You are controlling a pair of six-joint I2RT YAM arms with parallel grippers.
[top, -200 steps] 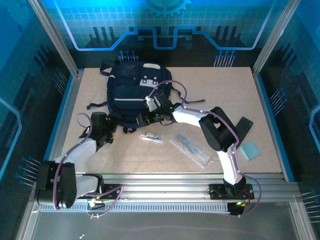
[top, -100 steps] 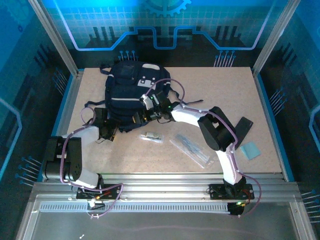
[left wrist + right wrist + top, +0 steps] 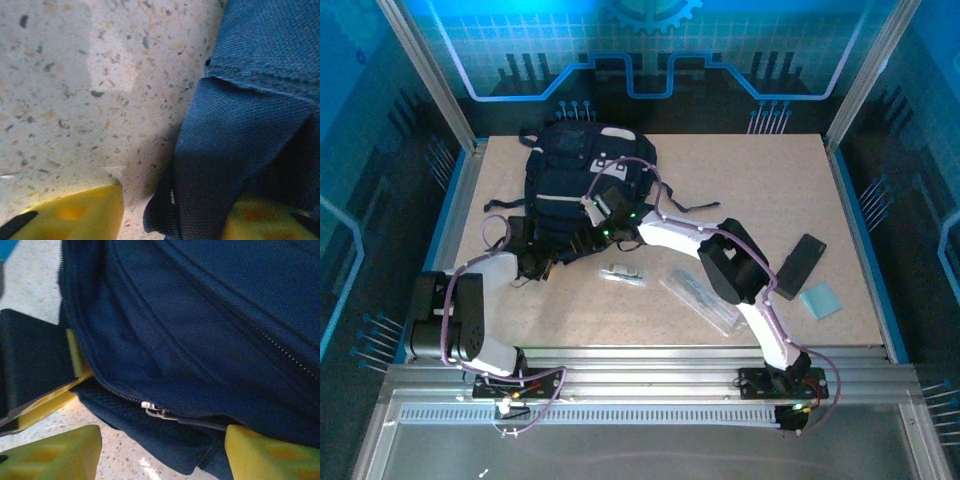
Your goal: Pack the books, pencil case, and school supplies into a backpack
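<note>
1. Now we see the backpack (image 3: 582,170) lying at the far left part of the table (image 3: 770,190).
2. The left fingers (image 3: 70,215) stand open around a fold of its blue fabric, not pinching it.
3. The right fingers (image 3: 55,450) stand open too, around its zipper edge, holding nothing.

Robot lab test cell. Aluminium extrusion frame (image 3: 430,90), clear side panels, blue printed tech-graphic backdrop (image 3: 650,50), speckled tabletop (image 3: 760,200), two arms (image 3: 730,265) bolted to a slotted rail (image 3: 650,360) at the near edge.
</note>
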